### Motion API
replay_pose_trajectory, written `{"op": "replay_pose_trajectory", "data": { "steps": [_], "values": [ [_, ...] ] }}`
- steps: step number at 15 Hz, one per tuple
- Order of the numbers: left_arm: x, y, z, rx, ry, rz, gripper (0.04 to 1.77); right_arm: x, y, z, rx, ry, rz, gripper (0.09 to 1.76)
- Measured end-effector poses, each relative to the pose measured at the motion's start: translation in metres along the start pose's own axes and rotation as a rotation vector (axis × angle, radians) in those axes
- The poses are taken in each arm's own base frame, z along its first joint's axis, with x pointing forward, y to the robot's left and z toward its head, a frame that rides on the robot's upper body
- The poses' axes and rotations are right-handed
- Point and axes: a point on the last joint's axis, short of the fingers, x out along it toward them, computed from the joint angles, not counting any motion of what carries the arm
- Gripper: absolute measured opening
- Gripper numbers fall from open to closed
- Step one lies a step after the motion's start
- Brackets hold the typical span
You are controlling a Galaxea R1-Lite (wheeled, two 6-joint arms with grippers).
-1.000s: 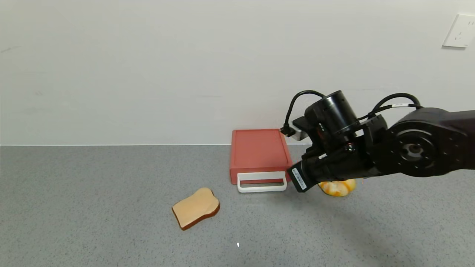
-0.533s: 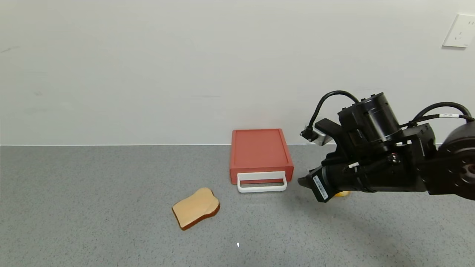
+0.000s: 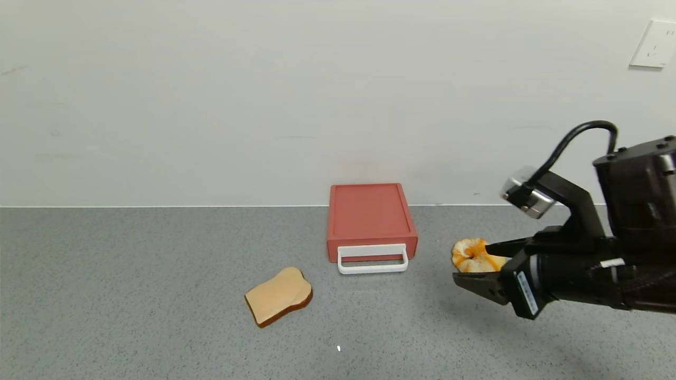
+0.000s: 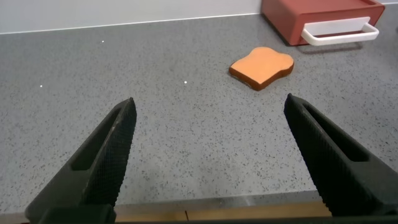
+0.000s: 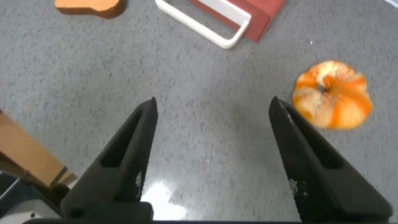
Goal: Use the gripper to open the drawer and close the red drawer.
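The red drawer box [image 3: 369, 216] lies by the back wall, its tray pushed in, its white loop handle [image 3: 373, 259] facing me. It also shows in the left wrist view [image 4: 317, 12] and the right wrist view [image 5: 245, 12]. My right gripper [image 3: 478, 264], black with a small white label, is open and empty. It hovers to the right of the drawer, above the table, with the orange piece [image 3: 472, 254] between its fingertips as seen from the head. My left gripper [image 4: 208, 118] is open and empty, raised near the table's front edge, out of the head view.
A bread slice [image 3: 279, 295] lies on the grey table to the front left of the drawer, also in the left wrist view [image 4: 261, 66]. The orange and white round piece [image 5: 333, 93] lies on the table right of the drawer. A wall socket [image 3: 655, 44] is at the upper right.
My right gripper has drawn back to the right, away from the drawer's handle, and risen. The orange piece it hid now shows. The drawer has stayed shut and in place.
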Motion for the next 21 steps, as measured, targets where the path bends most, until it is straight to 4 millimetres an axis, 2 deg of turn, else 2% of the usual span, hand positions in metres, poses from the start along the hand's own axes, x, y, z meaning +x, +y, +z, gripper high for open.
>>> {"op": "replay_pose_trajectory", "data": {
  "steps": [5, 12, 17, 21],
  "values": [
    [0.000, 0.000, 0.000, 0.000, 0.000, 0.000, 1.72, -0.062, -0.001, -0.032, 0.015, -0.086, -0.019, 1.52],
    [0.000, 0.000, 0.000, 0.001, 0.000, 0.000, 1.72, -0.140, -0.005, -0.071, 0.061, -0.242, -0.129, 1.63],
    [0.000, 0.000, 0.000, 0.000, 0.000, 0.000, 1.72, -0.184, -0.006, -0.097, 0.132, -0.322, -0.319, 1.67],
    [0.000, 0.000, 0.000, 0.001, 0.000, 0.000, 1.72, -0.210, 0.005, -0.120, 0.192, -0.370, -0.482, 1.68]
  ]
}}
